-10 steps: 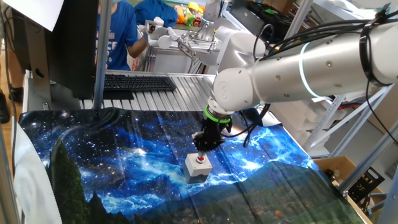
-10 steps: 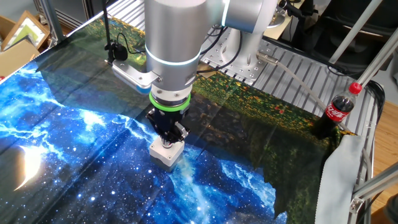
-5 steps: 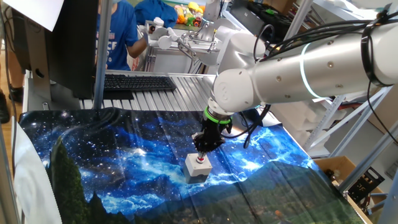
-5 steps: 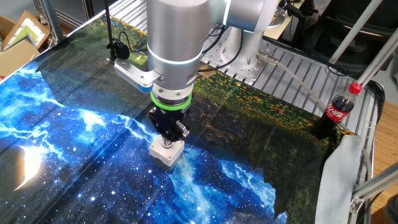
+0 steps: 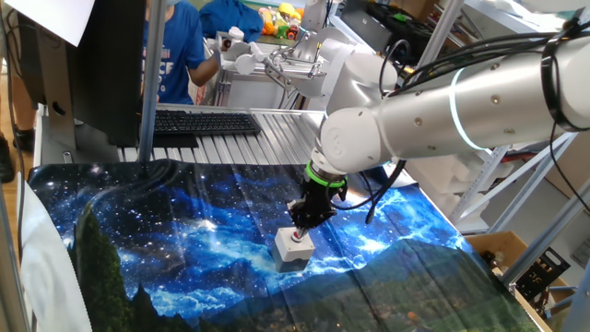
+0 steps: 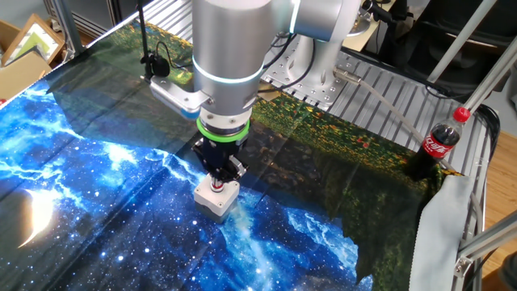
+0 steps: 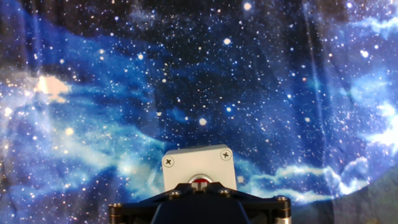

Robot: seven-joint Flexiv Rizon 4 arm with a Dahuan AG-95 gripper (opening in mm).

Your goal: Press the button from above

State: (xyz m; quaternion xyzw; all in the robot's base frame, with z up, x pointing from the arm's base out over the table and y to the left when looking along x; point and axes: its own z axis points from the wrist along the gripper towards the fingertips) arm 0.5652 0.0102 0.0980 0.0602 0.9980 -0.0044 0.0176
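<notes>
The button (image 7: 200, 180) is a small round red cap set in the top of a light-grey square box (image 7: 186, 165) on the starry blue cloth. In the hand view only its far rim shows past my fingertips. My gripper (image 7: 196, 185) points straight down and its two fingertips sit together on the button. The box also shows in one fixed view (image 5: 291, 250) and in the other fixed view (image 6: 213, 201), with my gripper (image 5: 300, 230) (image 6: 216, 185) right on top of it. The button itself is mostly hidden under the fingertips there.
A cola bottle (image 6: 439, 139) stands at the right edge of the cloth. A small black stand with a cable (image 6: 148, 61) stands behind the arm. A keyboard (image 5: 205, 122) lies on the metal rollers beyond the cloth. A person in blue (image 5: 175, 46) stands behind.
My gripper has moved a little sideways over the top of the box and the arm has shifted slightly. The box has not moved.
</notes>
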